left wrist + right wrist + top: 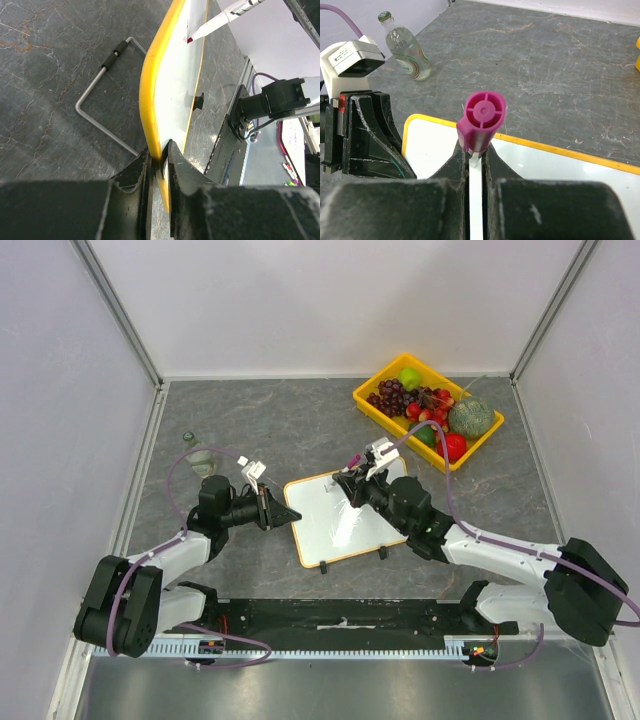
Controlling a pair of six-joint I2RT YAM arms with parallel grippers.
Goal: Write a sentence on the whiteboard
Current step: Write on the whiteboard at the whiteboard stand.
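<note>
The big grey table holds everything. On it is the whiteboard, right between the two pincers. The left pincer is squeezed tight on the board's yellow rim. I think that is to stop the board sliding when it gets written on. The right pincer is clamped on a marker, pink end up and point down, ready to draw. The marker tip seems to touch the white part, fairly near the left pincer. I can see no written words on the board, so the writing looks like it is only starting. A yellow fruit tray sits well past the right pincer, out of the way. A glass bottle stands near the left pincer, on the side away from the board. A bent metal wire lies just beside the left pincer, next to the rim. Nothing lies on the board to block the marker.
</note>
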